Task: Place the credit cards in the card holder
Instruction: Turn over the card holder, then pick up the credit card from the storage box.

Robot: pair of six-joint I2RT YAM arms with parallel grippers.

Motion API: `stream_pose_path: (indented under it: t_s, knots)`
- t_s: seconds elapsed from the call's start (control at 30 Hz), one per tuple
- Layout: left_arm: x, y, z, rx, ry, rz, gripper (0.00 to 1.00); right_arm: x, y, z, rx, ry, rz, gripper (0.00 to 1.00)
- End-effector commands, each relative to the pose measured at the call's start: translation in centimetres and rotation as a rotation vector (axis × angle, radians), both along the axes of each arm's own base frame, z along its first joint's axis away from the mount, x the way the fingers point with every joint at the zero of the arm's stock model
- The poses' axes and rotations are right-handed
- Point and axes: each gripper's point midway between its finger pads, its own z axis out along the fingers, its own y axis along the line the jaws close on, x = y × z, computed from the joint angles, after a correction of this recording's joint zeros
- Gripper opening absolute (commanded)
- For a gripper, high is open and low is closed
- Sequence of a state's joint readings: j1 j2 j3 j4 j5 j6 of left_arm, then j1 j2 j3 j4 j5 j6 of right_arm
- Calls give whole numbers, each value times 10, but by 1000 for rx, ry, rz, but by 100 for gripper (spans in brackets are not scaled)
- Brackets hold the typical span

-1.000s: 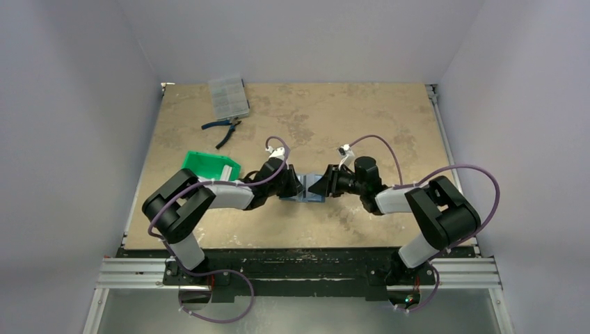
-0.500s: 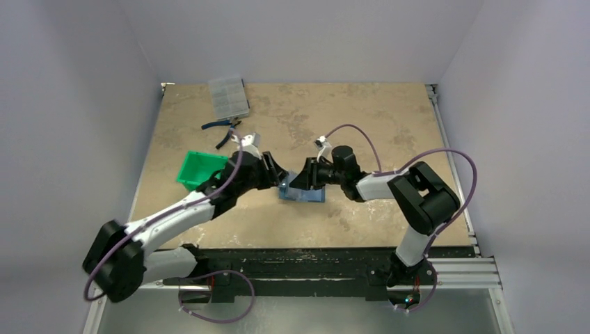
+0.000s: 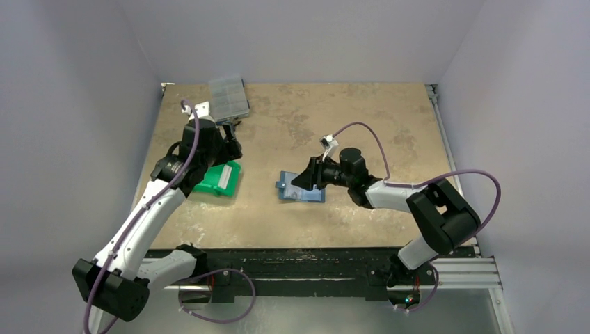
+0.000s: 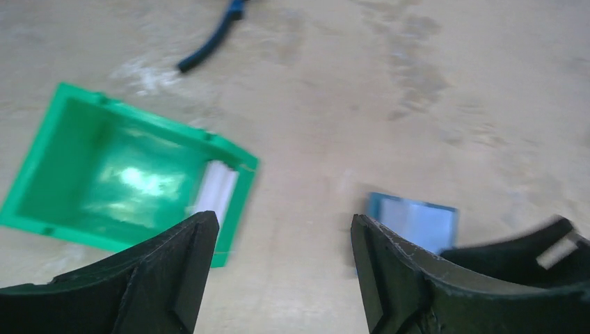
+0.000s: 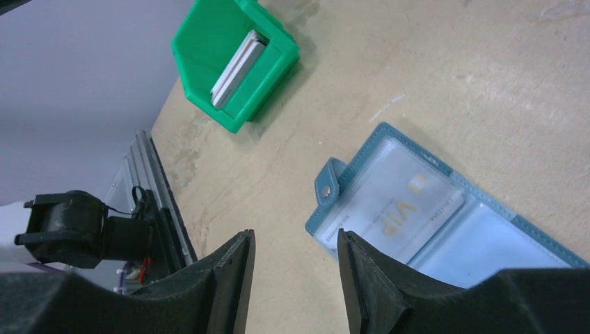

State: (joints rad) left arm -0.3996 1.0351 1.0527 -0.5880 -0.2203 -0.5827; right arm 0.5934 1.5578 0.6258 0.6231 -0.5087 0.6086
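Right wrist: teal card holder (image 5: pixel 480 240) unfolded, card (image 5: pixel 410 209) inside; left gripper (image 4: pixel 282 221), right gripper (image 5: pixel 293 240) spread.

Top view: the card holder (image 3: pixel 298 195) lies opened flat near the middle of the table (image 3: pixel 348 118), clasp tab on its left side. The right gripper (image 3: pixel 300 182) hangs over its far edge; contact not resolvable. The green tray (image 3: pixel 207 185) sits to the left, well apart from the holder, with the credit cards (image 3: pixel 225 179) standing at its right end. The left gripper (image 3: pixel 232 147) is above the tray's far edge. The clear compartment box (image 3: pixel 228 97) rests near the far left corner.
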Motion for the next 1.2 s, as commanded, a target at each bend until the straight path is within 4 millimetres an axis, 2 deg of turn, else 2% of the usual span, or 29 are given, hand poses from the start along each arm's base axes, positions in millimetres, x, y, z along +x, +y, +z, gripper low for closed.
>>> stream_pose_path:
  t_s: [0.0, 0.13, 0.23, 0.37, 0.7, 0.87, 1.17]
  knots:
    - [-3, 63, -43, 232, 186, 119, 75, -1, -7, -13, -8, 0, -16, 54]
    - [14, 69, -70, 183, 246, 84, 79, -6, -5, -14, 22, 22, 4, 54]
    - [24, 62, -92, 96, 285, 11, 91, -9, -4, -13, 44, 34, 14, 54]
    - [28, 56, -119, -3, 330, -37, 97, -11, -5, -9, 62, 34, 22, 54]
    - [25, 46, -165, -57, 399, -109, 96, -12, -3, -12, 71, 53, 31, 54]
    - [23, 36, -172, -117, 410, -141, 94, -10, -3, -15, 67, 58, 26, 54]
    - [20, 36, -158, -136, 380, -149, 89, -10, -2, -22, 59, 75, 28, 53]
